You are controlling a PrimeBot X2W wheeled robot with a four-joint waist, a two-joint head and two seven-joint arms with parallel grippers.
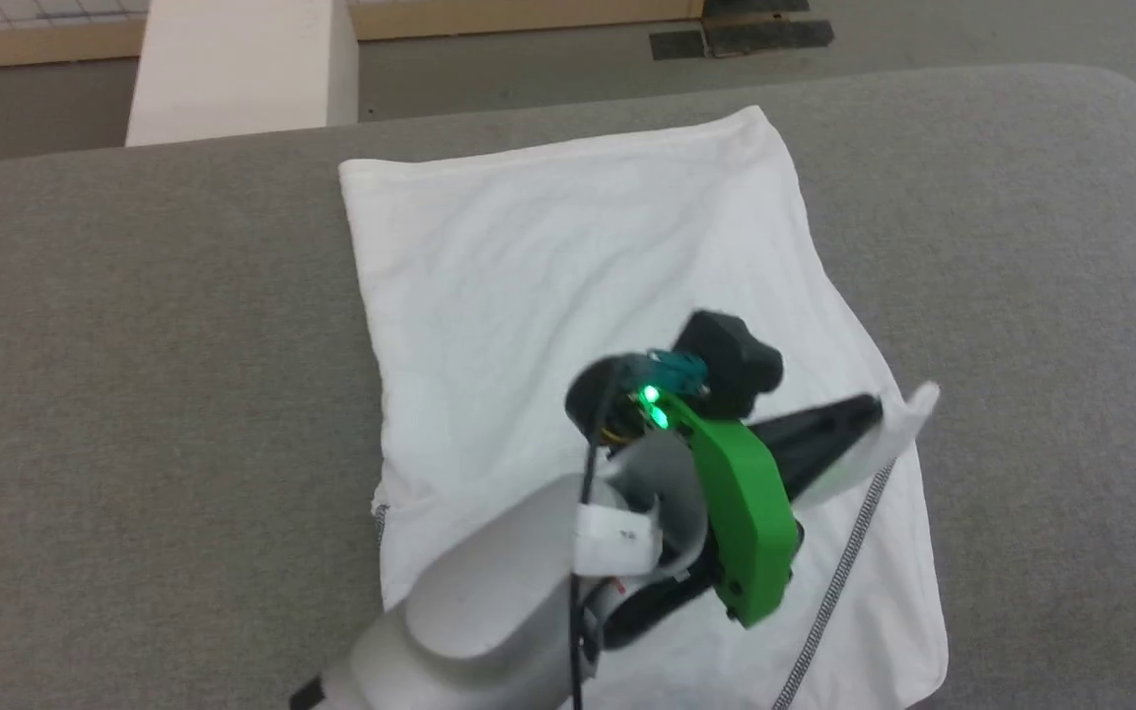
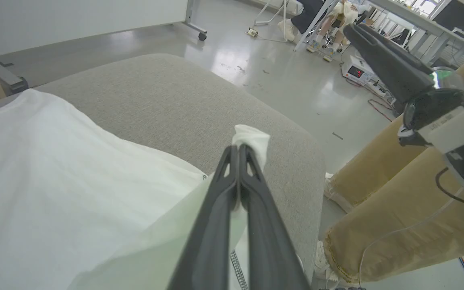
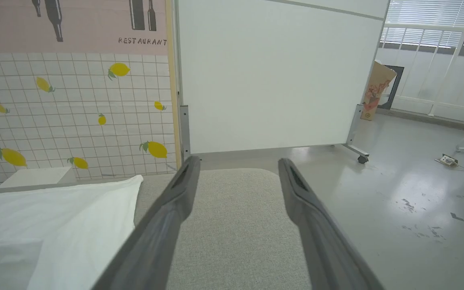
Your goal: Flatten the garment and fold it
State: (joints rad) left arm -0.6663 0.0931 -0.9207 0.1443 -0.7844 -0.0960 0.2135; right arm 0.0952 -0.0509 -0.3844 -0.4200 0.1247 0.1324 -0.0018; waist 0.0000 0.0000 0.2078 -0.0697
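Dark fingers of the left gripper [image 2: 238, 151] are clamped on a corner of the white garment [image 1: 548, 276], which lies spread on the grey cushion [image 1: 134, 345], likely to carry it over for a fold; the right gripper [image 3: 239, 161] hangs with fingers apart.

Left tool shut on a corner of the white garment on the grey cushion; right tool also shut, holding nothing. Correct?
No: the right tool is open, its jaws wide apart above the grey cushion, as the right wrist view shows. The rest holds: the left tool is shut on a corner of the garment.
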